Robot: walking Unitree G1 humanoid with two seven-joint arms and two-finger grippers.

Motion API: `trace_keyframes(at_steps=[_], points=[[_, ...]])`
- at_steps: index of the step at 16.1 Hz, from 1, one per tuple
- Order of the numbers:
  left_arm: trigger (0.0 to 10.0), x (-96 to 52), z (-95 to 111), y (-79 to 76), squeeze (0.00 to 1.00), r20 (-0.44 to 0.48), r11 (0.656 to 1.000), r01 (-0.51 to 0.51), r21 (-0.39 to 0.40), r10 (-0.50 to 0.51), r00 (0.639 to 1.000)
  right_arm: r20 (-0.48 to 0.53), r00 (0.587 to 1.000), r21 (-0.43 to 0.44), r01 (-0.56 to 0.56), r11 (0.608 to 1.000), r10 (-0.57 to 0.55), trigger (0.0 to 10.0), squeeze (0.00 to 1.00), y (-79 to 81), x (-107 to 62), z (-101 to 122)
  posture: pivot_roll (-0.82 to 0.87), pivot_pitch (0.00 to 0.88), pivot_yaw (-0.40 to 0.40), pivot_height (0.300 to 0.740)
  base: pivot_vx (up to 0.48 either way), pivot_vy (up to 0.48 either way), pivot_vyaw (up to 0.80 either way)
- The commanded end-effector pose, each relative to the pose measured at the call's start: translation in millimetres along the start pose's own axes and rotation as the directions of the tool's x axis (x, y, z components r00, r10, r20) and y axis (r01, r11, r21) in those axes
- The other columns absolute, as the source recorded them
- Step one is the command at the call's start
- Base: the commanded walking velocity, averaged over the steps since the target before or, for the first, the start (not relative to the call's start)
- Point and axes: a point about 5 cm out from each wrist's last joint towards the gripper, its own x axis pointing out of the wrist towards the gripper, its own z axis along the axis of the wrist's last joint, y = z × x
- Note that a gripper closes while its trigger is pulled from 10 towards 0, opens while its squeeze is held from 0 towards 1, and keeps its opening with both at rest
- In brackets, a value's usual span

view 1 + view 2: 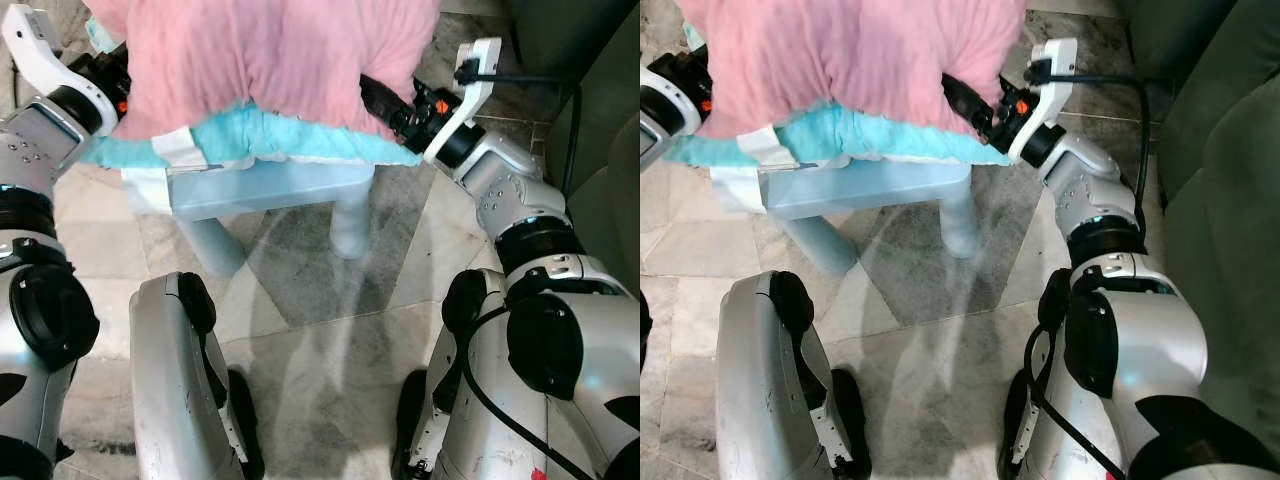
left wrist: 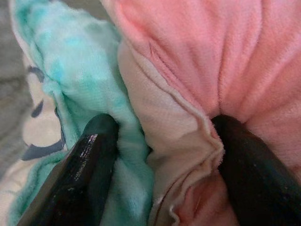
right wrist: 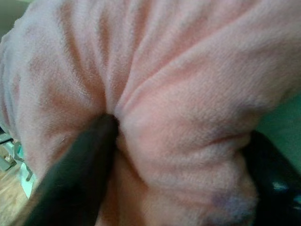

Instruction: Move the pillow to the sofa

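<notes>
The left gripper point(image 2: 160, 155) and right gripper point(image 3: 178, 155) each pinch one end of the pink pillow point(image 1: 270, 50), held above the small blue bench point(image 1: 270, 185). The left one also catches the turquoise blanket point(image 2: 70, 70); it may drag along. The sofa point(image 1: 1220, 200) is at right. No writing is readable.

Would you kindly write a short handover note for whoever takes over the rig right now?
Left gripper: shut on the pillow, pinching its pink and teal edge.
Right gripper: shut on the pillow's pink side.
Pillow: held between both arms in front of the robot, above a small pale blue table.
Sofa: dark green, on the robot's right.
Done: pillow gripped from both sides.
Left: turn right, carry the pillow to the sofa, set it down and release.
</notes>
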Motion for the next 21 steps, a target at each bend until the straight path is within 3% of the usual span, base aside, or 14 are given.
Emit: trace_keyframes(at_steps=[1, 2, 3, 4, 5, 6, 8, 9, 13, 14, 15, 16, 18, 21], points=[[10.0, -4.7, 5.0, 5.6, 0.0, 0.016, 0.997, -0.048, 0.059, 0.047, 0.999, -0.036, 0.998, -0.006, -0.048, 0.999, 0.048, 0.0, 0.0, 7.0, 4.4, -6.8, 0.03, 0.358, 0.06, 0.329, 0.0, 0.0, 0.0], [10.0, -8.8, 11.8, 10.7, 0.0, 0.057, 0.987, -0.11, 0.118, 0.104, 0.993, -0.037, 0.998, -0.011, -0.048, 0.999, 0.047, 0.0, 0.0, 6.8, 4.0, -6.4, 0.03, 0.355, 0.064, 0.329, 0.0, 0.0, 0.0], [10.0, -18.4, 23.6, 17.7, 0.0, 0.123, 0.948, -0.203, 0.245, 0.177, 0.976, -0.037, 0.998, -0.017, -0.044, 0.999, 0.044, 0.0, 0.0, 5.8, 2.9, -5.0, 0.03, 0.355, 0.064, 0.329, 0.0, 0.0, 0.0], [10.0, -25.9, 31.5, 17.7, 0.0, 0.161, 0.92, -0.229, 0.318, 0.186, 0.969, -0.035, 0.999, -0.02, -0.042, 0.999, 0.041, 0.0, 0.0, 4.7, 1.8, -3.6, 0.04, 0.353, 0.063, 0.329, 0.0, 0.0, 0.0], [10.0, -28.6, 33.9, 15.2, 0.0, 0.171, 0.915, -0.221, 0.337, 0.171, 0.97, -0.035, 0.999, -0.021, -0.041, 0.999, 0.04, 2.4, 0.0, 4.4, 1.4, -3.4, 0.04, 0.352, 0.062, 0.329, 0.0, 0.0, 0.0], [10.0, -32.2, 36.5, 6.9, 0.0, 0.183, 0.904, -0.191, 0.382, 0.129, 0.975, -0.038, 0.999, -0.024, -0.037, 0.999, 0.036, 10.0, 0.0, 4.1, 1.2, -4.4, 0.04, 0.35, 0.058, 0.329, 0.0, 0.0, 0.0], [10.0, -31.4, 32.4, 0.4, 0.0, 0.178, 0.902, -0.167, 0.397, 0.103, 0.979, -0.046, 0.998, -0.031, -0.047, 0.998, 0.045, 10.0, 0.0, 6.3, 3.1, -6.8, 0.05, 0.344, 0.055, 0.329, 0.0, 0.0, 0.0], [10.0, -30.0, 26.0, -0.4, 0.0, 0.168, 0.916, -0.16, 0.369, 0.104, 0.98, -0.051, 0.997, -0.035, -0.057, 0.998, 0.055, 10.0, 0.0, 8.4, 4.8, -8.1, 0.05, 0.342, 0.056, 0.329, 0.0, 0.0, 0.0], [10.0, -22.2, -3.1, 0.5, 0.0, 0.044, 0.99, -0.099, 0.098, 0.095, 0.994, -0.05, 0.996, -0.044, -0.07, 0.997, 0.068, 10.0, 0.0, 10.7, 7.1, -7.4, 0.04, 0.339, 0.063, 0.329, 0.0, 0.0, 0.0], [10.0, -20.2, -9.6, -1.5, 0.0, 0.022, 0.998, -0.063, -0.018, 0.063, 0.998, -0.044, 0.996, -0.036, -0.077, 0.996, 0.075, 0.0, 0.0, 10.6, 6.2, -7.0, 0.04, 0.339, 0.065, 0.329, 0.0, 0.0, 0.0], [10.0, -19.2, -13.0, -2.9, 0.0, 0.007, 0.995, -0.036, -0.096, 0.037, 0.999, -0.041, 0.996, -0.03, -0.081, 0.996, 0.08, 0.0, 0.0, 10.4, 5.2, -7.1, 0.04, 0.339, 0.067, 0.329, 0.0, 0.0, 0.0], [0.2, -19.0, -12.5, -3.9, 0.0, 0.026, 0.986, -0.02, -0.166, 0.024, 0.999, -0.044, 0.996, -0.033, -0.081, 0.996, 0.08, 0.0, 0.0, 10.2, 4.4, -7.7, 0.03, 0.34, 0.069, 0.329, 0.0, 0.0, 0.0], [0.0, -21.4, -9.2, -7.1, 0.0, 0.057, 0.961, 0.03, -0.277, -0.015, 0.998, -0.048, 0.996, -0.032, -0.076, 0.997, 0.074, 0.0, 0.0, 9.0, 2.5, -9.5, 0.04, 0.338, 0.067, 0.329, 0.0, 0.0, 0.0], [0.0, -24.0, -9.2, -8.4, 0.0, 0.067, 0.942, 0.065, -0.329, -0.045, 0.997, -0.057, 0.995, -0.031, -0.083, 0.996, 0.082, 0.0, 0.0, 10.5, 3.1, -12.8, 0.03, 0.318, 0.061, 0.329, 0.0, 0.0, 0.0]])
